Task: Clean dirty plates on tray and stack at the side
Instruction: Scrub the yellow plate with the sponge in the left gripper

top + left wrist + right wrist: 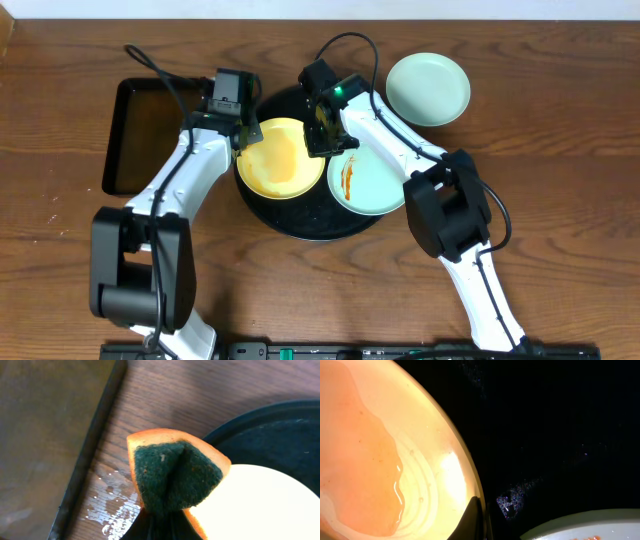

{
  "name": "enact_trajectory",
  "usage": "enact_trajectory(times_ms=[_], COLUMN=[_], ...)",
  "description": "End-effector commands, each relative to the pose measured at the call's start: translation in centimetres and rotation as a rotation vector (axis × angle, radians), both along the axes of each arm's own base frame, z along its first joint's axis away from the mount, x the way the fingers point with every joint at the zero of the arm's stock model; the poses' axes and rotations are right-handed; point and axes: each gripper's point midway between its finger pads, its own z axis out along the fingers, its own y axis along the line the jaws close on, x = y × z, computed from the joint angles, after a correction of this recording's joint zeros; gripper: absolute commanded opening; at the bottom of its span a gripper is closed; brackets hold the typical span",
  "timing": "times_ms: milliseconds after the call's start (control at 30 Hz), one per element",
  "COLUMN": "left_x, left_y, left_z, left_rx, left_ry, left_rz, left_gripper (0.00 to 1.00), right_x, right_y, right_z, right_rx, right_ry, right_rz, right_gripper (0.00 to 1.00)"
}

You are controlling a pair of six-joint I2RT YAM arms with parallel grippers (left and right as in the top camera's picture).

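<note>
A pale yellow plate (280, 158) with an orange sauce film lies on the left of the round black tray (300, 222). A mint-green plate (372, 182) with an orange streak lies on the tray's right. A second, clean mint-green plate (428, 88) sits on the table at the back right. My left gripper (240, 130) is shut on an orange and dark green sponge (172, 475) at the yellow plate's (260, 505) left rim. My right gripper (322, 135) is shut on the yellow plate's (395, 460) right rim (479, 510).
A rectangular black tray (135, 135) with brownish liquid lies at the left (45, 435). Wet drops (112, 510) lie on the wood between it and the round tray (280, 430).
</note>
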Motion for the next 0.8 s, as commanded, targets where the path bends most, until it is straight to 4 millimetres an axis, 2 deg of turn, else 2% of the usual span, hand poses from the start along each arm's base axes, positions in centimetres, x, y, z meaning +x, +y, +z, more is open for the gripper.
enact_trajectory(times_ms=[0,167,267,433,500,567,667,767], left_x=[-0.8,-1.6,-2.3,-3.5,-4.0,-4.4,-5.2,-5.2], left_y=[-2.7,-5.4,-7.2,-7.4,-6.2,-4.0,-1.1,0.9], left_z=[-1.0,-2.2,-3.9,-7.6,-8.8,-9.0,-8.9,-8.4], left_rx=[-0.135,-0.253,-0.293,-0.276,-0.223,-0.113,0.053,0.180], left_ry=[0.046,0.092,0.148,0.250,0.284,0.300,0.331,0.331], left_rz=[-0.087,-0.147,-0.187,-0.183,-0.150,-0.105,-0.067,-0.062], left_gripper=[0.08,0.08,0.08,0.08,0.08,0.08,0.08,0.08], right_x=[-0.3,-0.2,-0.2,-0.3,-0.3,-0.3,-0.3,-0.2], right_y=[-0.5,-0.5,-0.5,-0.5,-0.5,-0.5,-0.6,-0.6], right_z=[-0.8,-0.8,-0.8,-0.8,-0.8,-0.8,-0.8,-0.8], right_rx=[-0.037,-0.035,-0.036,-0.038,-0.038,-0.038,-0.042,-0.043], right_ry=[0.007,0.004,0.005,0.008,0.008,0.008,0.005,0.005], right_rz=[-0.011,-0.011,-0.011,-0.011,-0.011,-0.011,-0.012,-0.012], right_gripper=[0.01,0.01,0.01,0.01,0.01,0.01,0.01,0.01])
